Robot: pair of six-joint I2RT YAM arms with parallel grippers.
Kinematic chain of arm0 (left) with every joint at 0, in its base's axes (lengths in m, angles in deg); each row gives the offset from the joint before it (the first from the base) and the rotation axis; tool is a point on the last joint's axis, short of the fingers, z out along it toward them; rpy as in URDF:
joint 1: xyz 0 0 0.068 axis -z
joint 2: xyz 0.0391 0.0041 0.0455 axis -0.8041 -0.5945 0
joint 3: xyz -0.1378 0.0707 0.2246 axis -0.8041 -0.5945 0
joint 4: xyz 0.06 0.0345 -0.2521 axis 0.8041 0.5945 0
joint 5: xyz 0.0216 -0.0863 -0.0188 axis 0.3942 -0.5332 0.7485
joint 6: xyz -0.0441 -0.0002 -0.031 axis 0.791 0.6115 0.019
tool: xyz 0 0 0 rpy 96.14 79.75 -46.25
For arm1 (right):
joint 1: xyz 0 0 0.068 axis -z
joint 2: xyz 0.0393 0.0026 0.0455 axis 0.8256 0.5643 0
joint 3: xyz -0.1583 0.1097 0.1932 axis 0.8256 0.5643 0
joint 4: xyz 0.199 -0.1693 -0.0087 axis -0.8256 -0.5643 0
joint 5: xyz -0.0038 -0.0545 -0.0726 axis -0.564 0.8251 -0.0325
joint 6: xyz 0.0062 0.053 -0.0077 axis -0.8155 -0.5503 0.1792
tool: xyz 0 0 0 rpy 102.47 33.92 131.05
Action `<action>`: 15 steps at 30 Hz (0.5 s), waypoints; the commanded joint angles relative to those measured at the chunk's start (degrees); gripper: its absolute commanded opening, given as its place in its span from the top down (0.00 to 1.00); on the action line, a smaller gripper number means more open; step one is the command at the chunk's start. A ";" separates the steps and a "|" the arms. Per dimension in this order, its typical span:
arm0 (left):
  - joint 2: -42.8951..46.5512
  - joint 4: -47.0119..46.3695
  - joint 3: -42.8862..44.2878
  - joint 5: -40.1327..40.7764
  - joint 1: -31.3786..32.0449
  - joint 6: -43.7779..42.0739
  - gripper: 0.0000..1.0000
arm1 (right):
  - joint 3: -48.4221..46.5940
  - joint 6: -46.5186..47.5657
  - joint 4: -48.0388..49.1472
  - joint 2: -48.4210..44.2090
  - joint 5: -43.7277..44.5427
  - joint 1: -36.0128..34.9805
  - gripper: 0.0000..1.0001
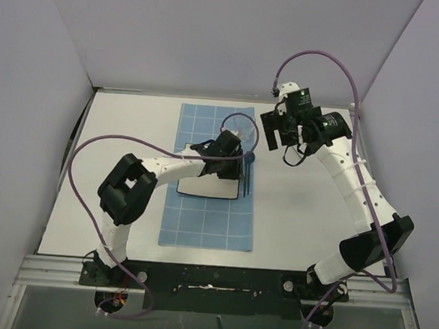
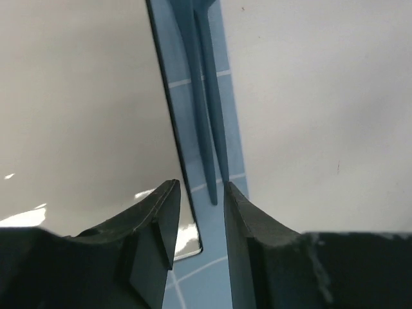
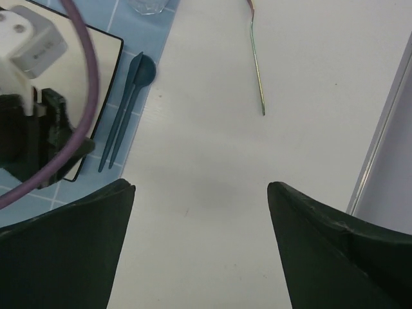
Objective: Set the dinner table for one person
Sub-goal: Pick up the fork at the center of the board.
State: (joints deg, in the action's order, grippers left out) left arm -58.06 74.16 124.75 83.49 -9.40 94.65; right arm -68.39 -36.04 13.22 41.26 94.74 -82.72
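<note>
The dinner table point(image 1: 299, 215) is the big white top that fills the middle of the view from above, with the arms standing at its bottom edge. In the middle of it lies a blue mat point(image 1: 207, 231) with a white plate point(image 1: 207, 186) on it. Just right of the plate, on the edge of the mat, a blue spoon point(image 3: 145, 69) and a thin blue piece point(image 3: 118, 119) lie side by side. A clear glass point(image 1: 239, 126) stands near the top of the mat. A thin shiny stick point(image 3: 257, 64) lies on the bare table, at the upper middle of the right wrist view; I cannot tell what it is. I think the step now is laying out the things to eat with, and the blue ones look done. The next move may be to fetch the shiny stick. For that, the right arm must come down over it, line up with it and close softly. The left gripper point(image 2: 199, 190) hangs over the near ends of the blue pieces. Its fingers are a little apart, with nothing pinched between them. The right gripper point(image 3: 201, 187) is above bare table, right of the mat, fingers wide apart, holding nothing.
</note>
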 commanded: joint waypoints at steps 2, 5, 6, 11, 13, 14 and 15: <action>17.73 14.02 8.83 14.47 0.96 -12.02 0.58 | -0.01 -1.97 3.63 0.21 -7.62 6.24 0.10; 20.07 25.09 14.86 24.65 1.08 -15.88 0.40 | -1.37 -1.84 2.46 3.06 -8.28 8.29 0.09; 20.37 29.99 16.67 28.22 1.10 -17.18 0.32 | -2.36 -2.12 1.74 4.39 -8.22 8.83 0.09; 17.38 49.13 24.73 42.78 -1.44 -16.47 0.28 | -4.96 -2.97 3.16 10.29 -9.98 10.68 0.17; 17.72 50.84 23.56 40.90 -4.53 -15.29 0.30 | -7.38 -3.09 3.58 13.74 -11.32 11.12 0.19; 18.86 49.76 21.53 37.89 -6.60 -15.08 0.31 | -9.45 -3.00 3.12 15.85 -11.68 11.23 0.21; 20.69 47.58 18.86 33.59 -9.29 -15.18 0.33 | -11.12 -2.77 3.08 18.11 -11.66 11.28 0.21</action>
State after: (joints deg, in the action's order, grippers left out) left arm -38.96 113.02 148.68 118.20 -11.68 79.79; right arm -72.30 -38.14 14.03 54.31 85.69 -72.05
